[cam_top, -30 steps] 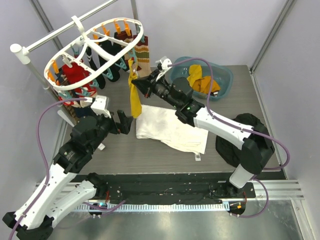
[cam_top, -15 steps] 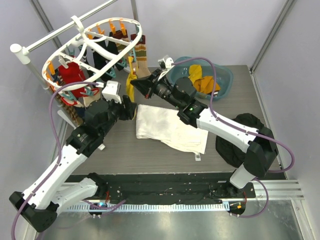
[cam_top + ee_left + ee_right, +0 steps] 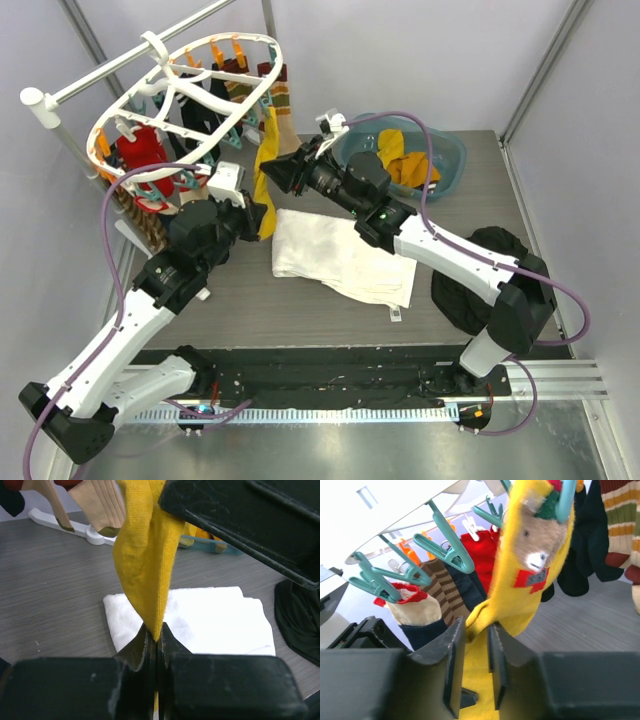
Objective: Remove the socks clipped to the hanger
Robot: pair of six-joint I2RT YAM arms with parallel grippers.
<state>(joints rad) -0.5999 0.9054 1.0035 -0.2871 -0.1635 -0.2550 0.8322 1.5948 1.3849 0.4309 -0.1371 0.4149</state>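
The white oval hanger [image 3: 258, 92] hangs at the back left with several socks clipped under it, red [image 3: 140, 150], black and striped [image 3: 283, 105] among them. A mustard yellow sock [image 3: 266, 160] hangs from a teal clip [image 3: 564, 502] on its near rim. My left gripper [image 3: 157, 634] is shut on that sock's lower tip [image 3: 145, 555]. My right gripper [image 3: 476, 630] is just below the clip. Its jaws stand apart, with the yellow sock [image 3: 535, 555] loose between them. Both grippers meet at the sock in the top view, left [image 3: 262, 213] below right [image 3: 273, 170].
A folded white cloth [image 3: 340, 255] lies mid-table under the arms. A teal basin [image 3: 445, 150] holding yellow socks sits at the back right, and a black garment heap [image 3: 480, 285] at the right. The white pole stand [image 3: 60, 95] carries the hanger.
My left gripper rose to the yellow sock's lower end and shut on it. My right gripper's jaws have parted on the sock near the clip. The hanger swung slightly left.
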